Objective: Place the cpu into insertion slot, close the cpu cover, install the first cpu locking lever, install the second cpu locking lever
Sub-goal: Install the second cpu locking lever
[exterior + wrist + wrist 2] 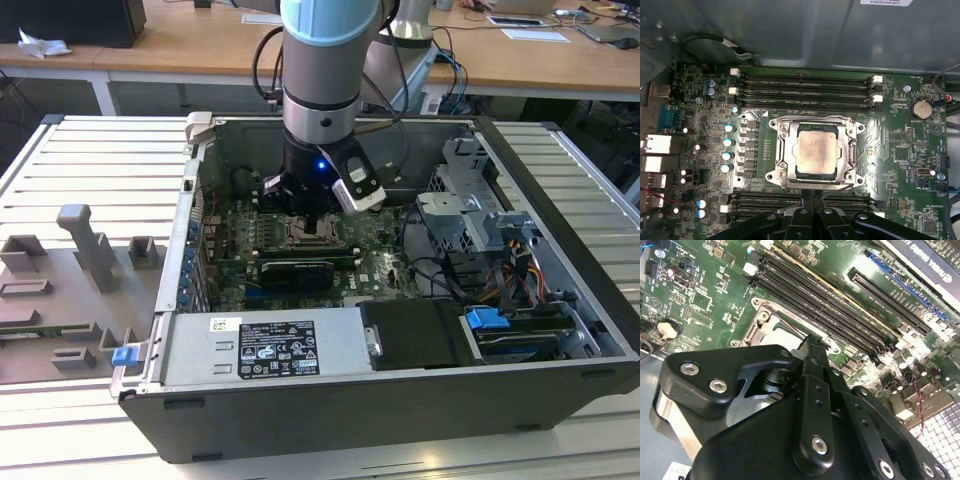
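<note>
The cpu, a pale silvery square, lies in the insertion slot on the green board. The cpu cover, a dull metal frame, lies flat around it. A thin wire lever runs along the socket's edge nearest my fingers. My gripper sits at that edge with its two black fingers pressed together, and I cannot tell whether they touch the lever. In the second wrist view the gripper tip stands over the socket's metal frame. In the exterior view the gripper hangs over the insertion slot inside the open computer case.
Black memory slots flank the socket on two sides. A long black card lies just in front of the socket, and the power supply in front of that. A drive cage and cables fill the exterior view's right. Grey fixtures stand outside the case.
</note>
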Tool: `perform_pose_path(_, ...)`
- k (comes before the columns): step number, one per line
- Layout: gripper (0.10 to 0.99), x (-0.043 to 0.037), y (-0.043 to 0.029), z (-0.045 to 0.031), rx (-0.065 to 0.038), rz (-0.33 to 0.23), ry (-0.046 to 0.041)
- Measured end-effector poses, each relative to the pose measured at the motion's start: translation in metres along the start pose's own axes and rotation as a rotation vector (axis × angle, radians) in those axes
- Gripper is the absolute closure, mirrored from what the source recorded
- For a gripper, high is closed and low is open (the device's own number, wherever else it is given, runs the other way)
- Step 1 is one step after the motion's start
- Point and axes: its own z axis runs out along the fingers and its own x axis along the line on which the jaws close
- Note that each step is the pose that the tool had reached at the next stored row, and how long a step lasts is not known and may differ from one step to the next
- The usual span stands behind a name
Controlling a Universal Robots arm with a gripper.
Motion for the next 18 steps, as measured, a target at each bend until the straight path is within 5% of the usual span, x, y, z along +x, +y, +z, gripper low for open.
perform_pose_path(7,0.980,0.0018,-0.0003,0.0009,-0.005,0.000,-0.0001)
perform_pose_path(18,0.980,0.0064,-0.0093,0.0033,-0.048,0.000,-0.0021)
